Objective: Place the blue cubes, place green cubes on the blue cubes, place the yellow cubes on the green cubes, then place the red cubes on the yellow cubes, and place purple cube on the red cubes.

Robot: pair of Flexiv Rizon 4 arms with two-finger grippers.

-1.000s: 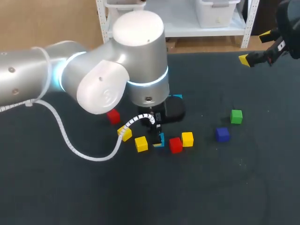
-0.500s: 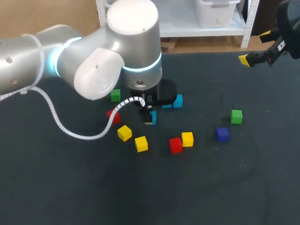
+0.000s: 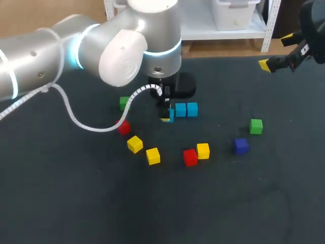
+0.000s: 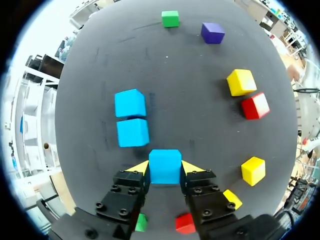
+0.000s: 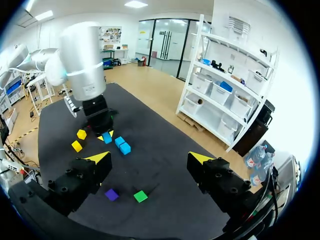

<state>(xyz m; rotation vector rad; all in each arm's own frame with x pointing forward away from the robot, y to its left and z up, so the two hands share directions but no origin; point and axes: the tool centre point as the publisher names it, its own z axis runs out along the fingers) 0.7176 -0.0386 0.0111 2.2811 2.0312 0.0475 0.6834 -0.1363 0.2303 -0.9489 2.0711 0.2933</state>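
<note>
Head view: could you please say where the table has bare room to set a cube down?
Bare cloth lies along the table's near edge, before the front yellow cube and red cube, and between the blue pair and the right green cube. It is crowded around the left tool, which holds a blue cube.

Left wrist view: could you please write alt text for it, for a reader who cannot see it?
The left claw grips a blue cube over the dark table, with two other blue cubes close together just ahead of it. Scattered around them lie yellow cubes, red cubes, green cubes and one purple cube.
</note>
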